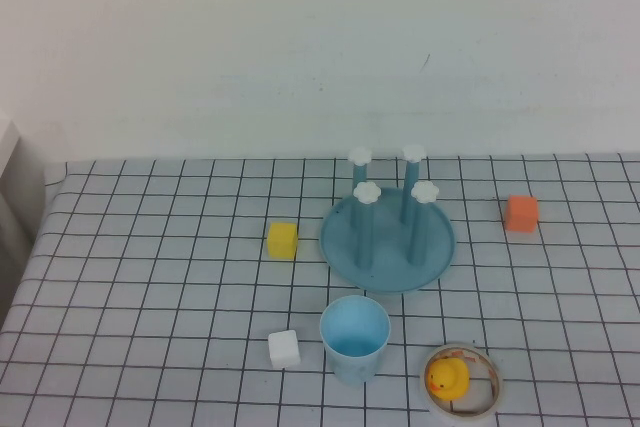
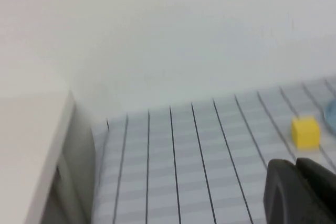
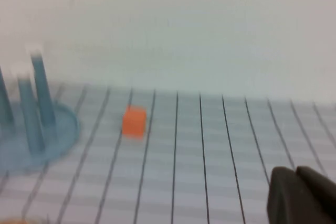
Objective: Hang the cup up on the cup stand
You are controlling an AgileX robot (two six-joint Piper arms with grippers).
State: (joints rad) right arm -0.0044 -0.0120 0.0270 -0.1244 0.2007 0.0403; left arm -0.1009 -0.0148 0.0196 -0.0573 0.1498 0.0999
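Note:
The pale blue cup (image 1: 354, 337) stands upright, mouth up, near the table's front, just in front of the cup stand (image 1: 388, 239). The stand is a round blue dish with four upright blue pegs with white flower caps; part of it shows in the right wrist view (image 3: 37, 129). Neither arm shows in the high view. My left gripper (image 2: 295, 167) is shut and empty, over the table's left part. My right gripper (image 3: 295, 174) is shut and empty, over the table's right part.
A yellow cube (image 1: 282, 240) lies left of the stand and shows in the left wrist view (image 2: 305, 131). An orange cube (image 1: 521, 213) lies right of it, also in the right wrist view (image 3: 134, 121). A white cube (image 1: 284, 349) and a tape ring with a yellow duck (image 1: 459, 381) flank the cup.

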